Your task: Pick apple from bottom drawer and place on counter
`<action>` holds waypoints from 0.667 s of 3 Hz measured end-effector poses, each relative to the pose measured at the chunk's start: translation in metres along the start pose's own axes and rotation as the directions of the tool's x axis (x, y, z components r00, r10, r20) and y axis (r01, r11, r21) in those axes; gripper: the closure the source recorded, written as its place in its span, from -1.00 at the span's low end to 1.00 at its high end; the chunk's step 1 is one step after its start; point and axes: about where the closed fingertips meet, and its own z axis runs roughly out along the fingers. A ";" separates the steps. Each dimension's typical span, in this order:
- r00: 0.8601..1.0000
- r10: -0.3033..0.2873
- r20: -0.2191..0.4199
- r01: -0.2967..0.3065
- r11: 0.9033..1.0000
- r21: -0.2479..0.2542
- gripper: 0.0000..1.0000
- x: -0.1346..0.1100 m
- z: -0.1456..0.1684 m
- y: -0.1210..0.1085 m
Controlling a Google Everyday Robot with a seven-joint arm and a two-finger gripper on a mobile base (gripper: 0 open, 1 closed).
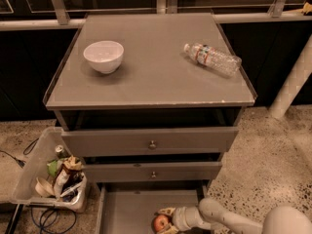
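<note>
White bowl (103, 56) far left; plastic bottle (212, 59) lying far right; near left, a bin (30, 178) of what looks like rubbish.
</note>
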 end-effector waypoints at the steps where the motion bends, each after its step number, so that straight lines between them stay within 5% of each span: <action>1: 1.000 0.000 0.000 0.000 1.000 0.000 0.29 0.000 0.000 0.000; 2: 1.000 0.000 0.000 0.000 1.000 0.000 0.76 0.000 0.000 0.000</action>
